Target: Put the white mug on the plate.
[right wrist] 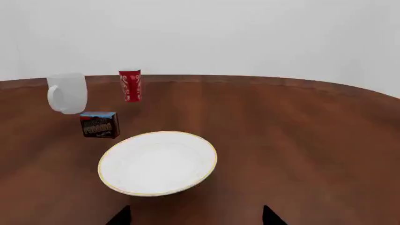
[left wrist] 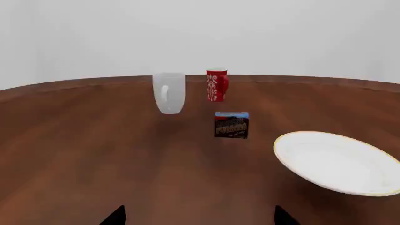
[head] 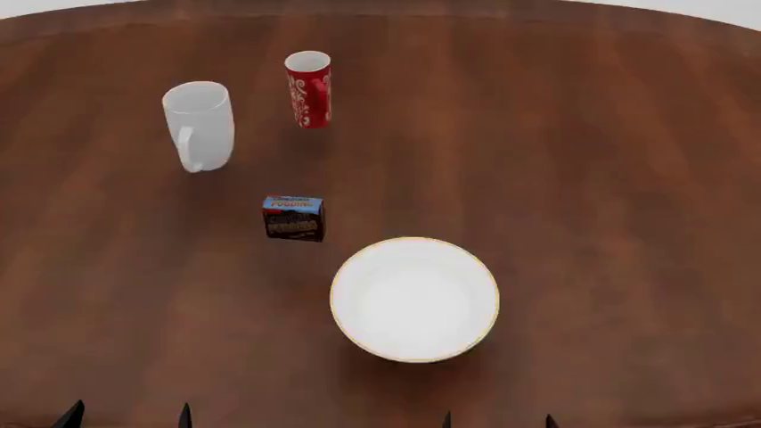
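The white mug (head: 199, 124) stands upright at the far left of the table, handle toward me; it also shows in the left wrist view (left wrist: 168, 92) and the right wrist view (right wrist: 67, 92). The plate (head: 414, 298), round and white with a gold rim, lies near the front centre (left wrist: 337, 161) (right wrist: 157, 162). My left gripper (head: 126, 416) is open at the near edge, well short of the mug, its dark fingertips (left wrist: 115, 216) wide apart with nothing between them. My right gripper (head: 497, 419) is open too, just in front of the plate, its fingertips (right wrist: 270, 216) empty.
A red mug with white swirls (head: 308, 87) stands right of the white mug. A small dark pudding box (head: 294, 218) sits between the mugs and the plate. The brown wooden table (head: 618, 178) has a curved far edge.
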`<state>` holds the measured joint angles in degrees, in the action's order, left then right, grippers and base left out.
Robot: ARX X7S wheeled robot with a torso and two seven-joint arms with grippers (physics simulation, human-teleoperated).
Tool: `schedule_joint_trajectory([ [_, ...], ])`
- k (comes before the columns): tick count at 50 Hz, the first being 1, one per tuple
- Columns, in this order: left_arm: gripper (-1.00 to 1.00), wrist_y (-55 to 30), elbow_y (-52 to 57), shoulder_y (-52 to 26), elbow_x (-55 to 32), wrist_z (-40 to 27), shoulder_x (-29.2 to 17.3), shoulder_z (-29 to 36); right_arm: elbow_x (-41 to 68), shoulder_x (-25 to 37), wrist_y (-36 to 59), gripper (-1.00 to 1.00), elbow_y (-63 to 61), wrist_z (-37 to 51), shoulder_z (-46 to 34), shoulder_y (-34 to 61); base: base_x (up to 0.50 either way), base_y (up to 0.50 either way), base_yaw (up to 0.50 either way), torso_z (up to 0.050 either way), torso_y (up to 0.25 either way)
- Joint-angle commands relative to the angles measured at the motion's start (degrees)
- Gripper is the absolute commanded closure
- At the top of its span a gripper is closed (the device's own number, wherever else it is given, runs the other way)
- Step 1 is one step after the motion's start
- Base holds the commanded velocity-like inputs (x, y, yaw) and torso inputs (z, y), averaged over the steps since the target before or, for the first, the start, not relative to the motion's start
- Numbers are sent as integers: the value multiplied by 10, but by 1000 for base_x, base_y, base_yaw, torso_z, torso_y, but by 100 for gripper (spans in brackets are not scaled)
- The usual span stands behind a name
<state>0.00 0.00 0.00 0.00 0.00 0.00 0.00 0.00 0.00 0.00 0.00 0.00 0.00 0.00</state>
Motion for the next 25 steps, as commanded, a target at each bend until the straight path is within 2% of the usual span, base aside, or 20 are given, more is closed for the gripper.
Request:
schedule_joint_trajectory([
  [1, -100, 3, -4, -2, -6, -6, -6, 6, 11, 11, -4, -100, 6, 13, -13, 2, 0, 0, 0, 0, 0],
  [17, -100, -11, 4, -9, -10, -22, -40, 36, 21, 28, 52, -100, 3, 61, -57, 35, 0, 0, 0, 0, 0],
  [20, -100, -30, 31, -13, -6, -25, -48, 41, 34, 31, 76, -100, -17, 66, -50, 44, 0, 0, 0, 0, 0],
  [25, -100, -129, 136, -50, 12, -14, -70, 56, 29, 51, 161, -100, -125, 79, -47, 83, 0, 0, 0, 0, 0],
])
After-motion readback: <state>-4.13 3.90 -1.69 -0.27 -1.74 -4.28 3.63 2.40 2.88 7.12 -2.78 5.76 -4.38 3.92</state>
